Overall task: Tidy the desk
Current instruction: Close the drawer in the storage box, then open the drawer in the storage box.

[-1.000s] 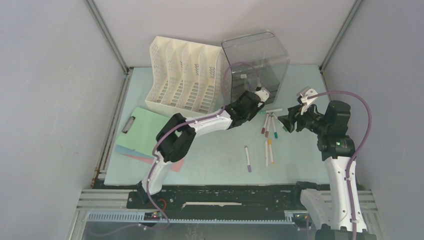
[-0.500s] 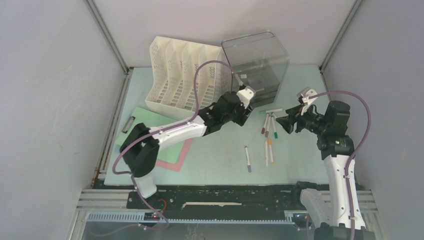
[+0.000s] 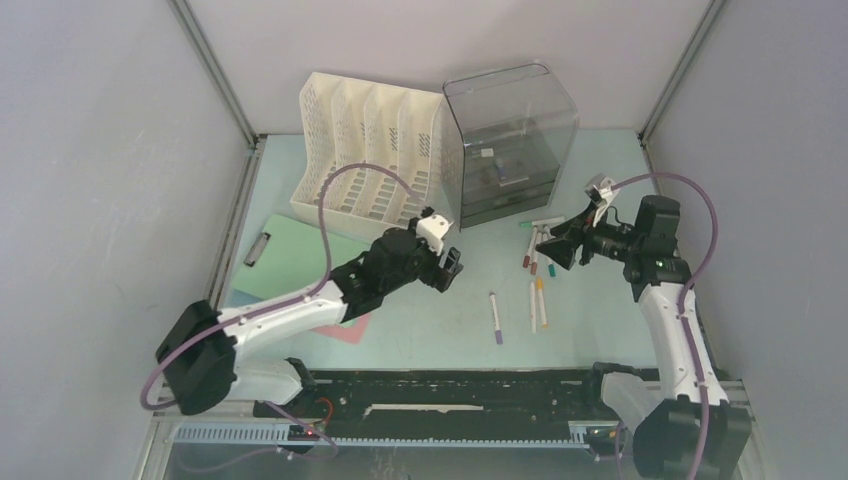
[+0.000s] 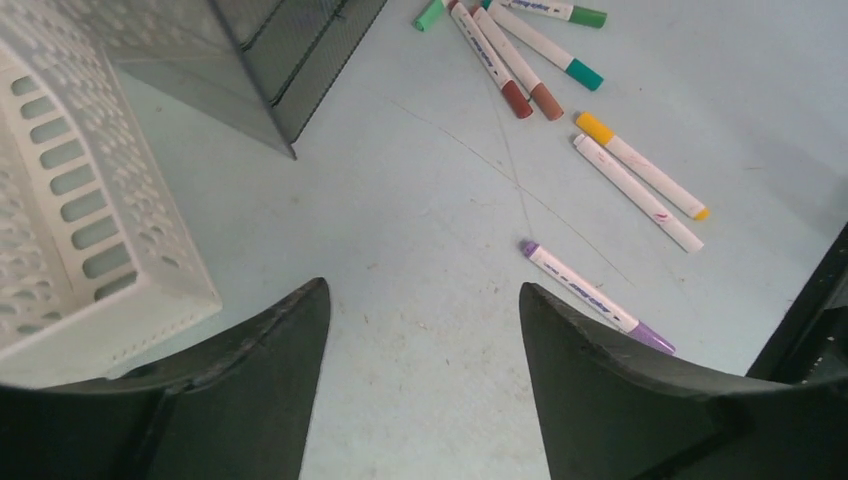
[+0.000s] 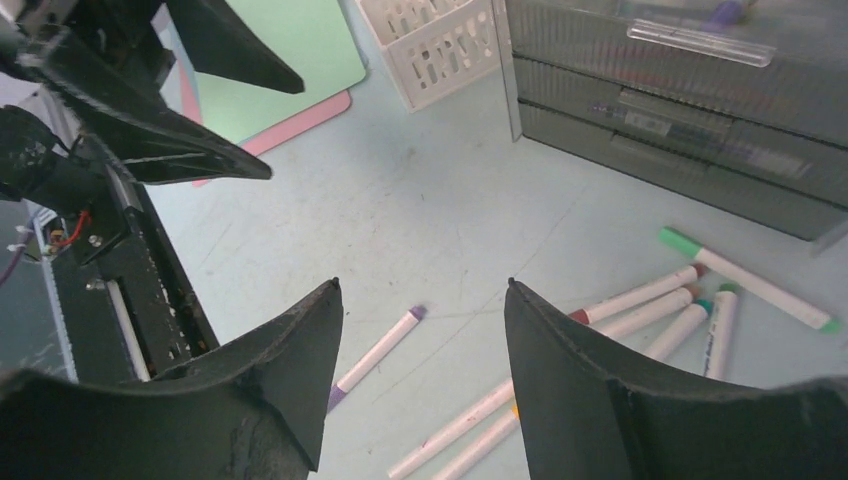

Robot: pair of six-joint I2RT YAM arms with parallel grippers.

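Observation:
The desk is a pale mint tabletop. Several markers lie scattered on its right half, and a purple-capped marker lies apart nearer the front. My left gripper hovers open over bare desk left of the markers, nothing between its fingers; the purple marker lies just past its right finger. My right gripper stands open above the marker cluster, empty, with the purple marker showing between its fingertips.
A smoke-grey drawer unit stands at the back, with a white slotted file rack to its left. A green clipboard on pink sheets lies at the left. Grey walls and aluminium rails bound the desk.
My left arm has drawn back from the drawer unit toward the near left, its gripper now higher over the desk. The right gripper has shifted a little left over the markers.

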